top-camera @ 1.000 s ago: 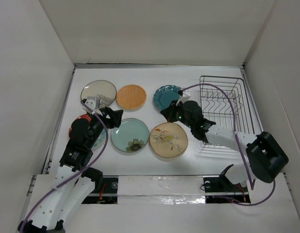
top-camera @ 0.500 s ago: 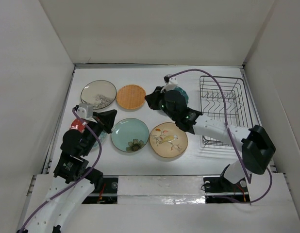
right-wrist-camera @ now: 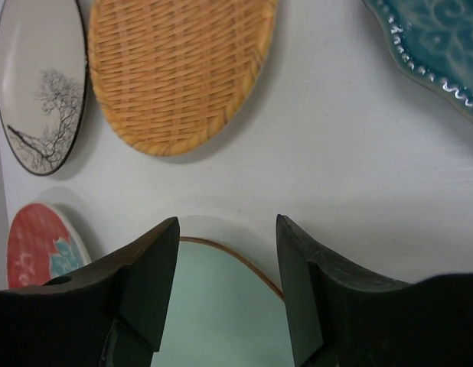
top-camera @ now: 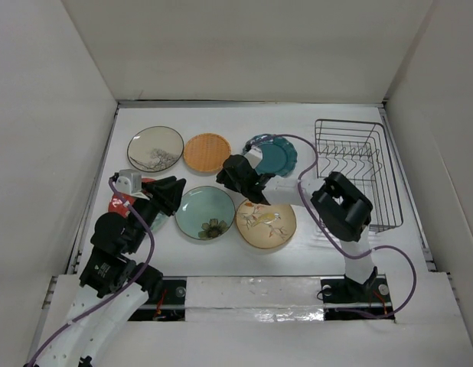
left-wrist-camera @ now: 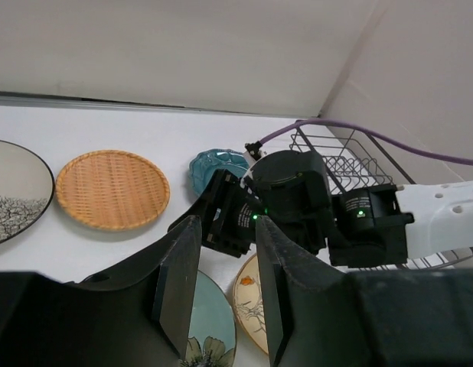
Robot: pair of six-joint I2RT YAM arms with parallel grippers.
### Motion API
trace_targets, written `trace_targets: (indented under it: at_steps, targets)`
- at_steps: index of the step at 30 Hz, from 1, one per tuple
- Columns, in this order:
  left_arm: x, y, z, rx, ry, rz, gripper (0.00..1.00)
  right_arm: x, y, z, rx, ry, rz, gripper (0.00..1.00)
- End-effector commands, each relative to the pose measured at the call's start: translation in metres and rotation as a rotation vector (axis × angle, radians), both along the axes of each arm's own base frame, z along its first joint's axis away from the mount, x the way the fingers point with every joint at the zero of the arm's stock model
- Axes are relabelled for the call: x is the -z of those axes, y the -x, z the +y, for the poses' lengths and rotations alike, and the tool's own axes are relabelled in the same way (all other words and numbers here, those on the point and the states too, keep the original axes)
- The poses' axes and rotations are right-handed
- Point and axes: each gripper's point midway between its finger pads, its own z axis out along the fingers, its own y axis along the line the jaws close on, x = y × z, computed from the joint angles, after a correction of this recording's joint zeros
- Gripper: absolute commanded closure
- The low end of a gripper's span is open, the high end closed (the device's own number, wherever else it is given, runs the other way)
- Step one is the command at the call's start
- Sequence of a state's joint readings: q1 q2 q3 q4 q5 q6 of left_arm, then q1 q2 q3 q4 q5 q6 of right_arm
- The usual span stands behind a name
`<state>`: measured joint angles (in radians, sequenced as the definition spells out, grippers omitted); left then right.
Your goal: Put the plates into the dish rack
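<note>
Plates [top-camera: 207,151] — six — lie beside one dish rack [top-camera: 355,163].

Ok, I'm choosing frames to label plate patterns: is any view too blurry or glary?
Top external: even light, sharp, glare only on the glossy strip at the near edge. Right wrist: orange woven plate crisp with a soft shadow; the right gripper is a dark, soft-edged foreground. Left wrist: background sharp; the left gripper looms dark.

White table [top-camera: 221,122] carries six plates [top-camera: 207,151]; dish rack [top-camera: 348,164] beside.
</note>
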<state>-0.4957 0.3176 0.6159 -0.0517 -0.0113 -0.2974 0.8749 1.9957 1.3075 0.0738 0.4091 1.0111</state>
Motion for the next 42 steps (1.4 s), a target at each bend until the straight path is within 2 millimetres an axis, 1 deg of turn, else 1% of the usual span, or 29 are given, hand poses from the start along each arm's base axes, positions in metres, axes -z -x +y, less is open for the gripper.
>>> trace_targets:
  at_steps: [1,2,4,6,7,8,9,10,12,13,14,17,18,21,22,24,25,26,28,30,31,33,34,36,37,38,40,41,42]
  targets:
    - [-0.011,-0.001,-0.003,0.01,0.016,-0.024,0.68,-0.022,-0.024,0.01,0.142,-0.174,-0.015,0.45]
    - [-0.011,-0.001,-0.003,0.01,0.014,-0.021,0.68,-0.01,-0.03,0.011,0.16,-0.201,0.015,0.48]
    - [-0.011,-0.001,-0.003,0.01,0.013,-0.022,0.68,-0.002,-0.031,0.018,0.161,-0.229,0.032,0.48]
    - [-0.01,-0.001,-0.003,0.01,0.012,-0.02,0.68,0.012,-0.04,0.018,0.195,-0.25,0.048,0.49]
    - [-0.012,0.0,-0.002,0.01,0.015,-0.026,0.68,0.016,-0.047,0.014,0.218,-0.261,0.051,0.49]
    - [-0.012,0.0,-0.002,0.01,0.015,-0.026,0.68,0.02,-0.048,0.016,0.226,-0.267,0.059,0.5]
    - [-0.012,0.0,-0.002,0.01,0.015,-0.026,0.68,0.03,-0.054,0.014,0.236,-0.278,0.079,0.51]
    - [-0.011,0.0,-0.002,0.01,0.014,-0.024,0.68,0.033,-0.055,0.017,0.233,-0.298,0.084,0.53]
    - [-0.012,-0.001,-0.002,0.009,0.011,-0.026,0.68,0.036,-0.067,0.01,0.279,-0.351,0.084,0.54]
    - [-0.01,-0.001,-0.003,0.009,0.009,-0.02,0.68,0.042,-0.068,0.013,0.277,-0.362,0.094,0.55]
    - [-0.009,-0.002,-0.003,0.009,0.006,-0.016,0.68,0.042,-0.073,0.01,0.291,-0.377,0.092,0.55]
    - [-0.009,-0.003,-0.004,0.009,0.003,-0.013,0.68,0.042,-0.081,0.015,0.306,-0.391,0.083,0.58]
    - [-0.008,-0.004,-0.004,0.009,0.0,-0.011,0.68,0.043,-0.086,0.012,0.314,-0.389,0.084,0.59]
    - [-0.008,-0.004,-0.004,0.006,-0.003,-0.008,0.68,0.042,-0.09,0.017,0.316,-0.406,0.089,0.72]
    - [-0.007,-0.005,-0.004,0.006,-0.003,-0.007,0.68,0.041,-0.091,0.016,0.324,-0.407,0.084,0.81]
    - [-0.006,-0.005,-0.003,0.001,-0.004,-0.004,0.68,0.034,-0.09,0.012,0.336,-0.413,0.068,0.88]
    - [-0.006,-0.006,-0.003,0.001,-0.007,-0.002,0.68,0.028,-0.092,0.008,0.347,-0.412,0.048,0.92]
    - [-0.006,-0.006,-0.004,0.004,-0.007,-0.004,0.68,0.024,-0.088,0.009,0.339,-0.394,0.03,0.94]
    - [-0.005,-0.007,-0.005,0.009,-0.009,0.0,0.68,0.002,-0.087,0.005,0.352,-0.379,-0.011,1.0]
    - [-0.005,-0.007,-0.006,0.008,-0.012,0.002,0.68,-0.014,-0.088,-0.002,0.343,-0.333,-0.057,1.0]
    - [-0.005,-0.008,-0.006,0.008,-0.013,0.004,0.68,-0.038,-0.09,-0.008,0.359,-0.342,-0.098,1.0]
    - [-0.004,-0.007,-0.006,0.008,-0.013,0.004,0.68,-0.063,-0.086,-0.012,0.342,-0.318,-0.16,1.0]
    - [-0.005,-0.007,-0.006,0.008,-0.011,0.001,0.68,-0.087,-0.083,-0.02,0.348,-0.326,-0.202,1.0]
    - [-0.004,-0.007,-0.005,0.008,-0.012,0.002,0.68,-0.116,-0.079,-0.029,0.326,-0.305,-0.273,1.0]
    - [-0.005,-0.006,-0.005,0.009,-0.009,0.0,0.68,-0.122,-0.075,-0.037,0.324,-0.283,-0.294,1.0]
    - [-0.005,-0.005,-0.005,0.009,-0.008,-0.002,0.68,-0.156,-0.071,-0.051,0.308,-0.266,-0.359,1.0]
    - [-0.007,-0.003,-0.004,0.009,-0.002,-0.01,0.68,-0.189,-0.069,-0.078,0.31,-0.242,-0.437,1.0]
    - [-0.008,-0.003,-0.003,0.009,0.0,-0.011,0.68,-0.215,-0.059,-0.101,0.286,-0.182,-0.503,1.0]
    - [-0.01,0.002,-0.008,0.044,0.001,-0.019,0.68,-0.227,-0.055,-0.117,0.277,-0.14,-0.527,1.0]
